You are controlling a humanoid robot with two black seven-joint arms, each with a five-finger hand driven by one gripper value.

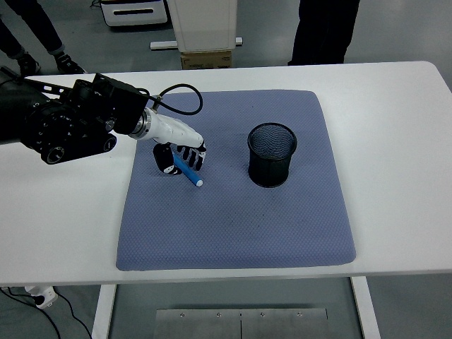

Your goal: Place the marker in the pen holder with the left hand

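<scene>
One blue marker point(188, 170), pinched in my left hand's point(178, 152) fingers point(192, 157), tip angled toward the mat point(233, 219); pen holder point(272, 155) upright, well apart.

**Covered, cropped, unreadable**

The left hand point(178, 154) hides the marker's point(189, 171) upper end. The picture's left edge crops the left arm point(63, 123). Two people point(325, 28) at the top show only legs. The pen holder's point(272, 155) interior is too dark to read.
</scene>
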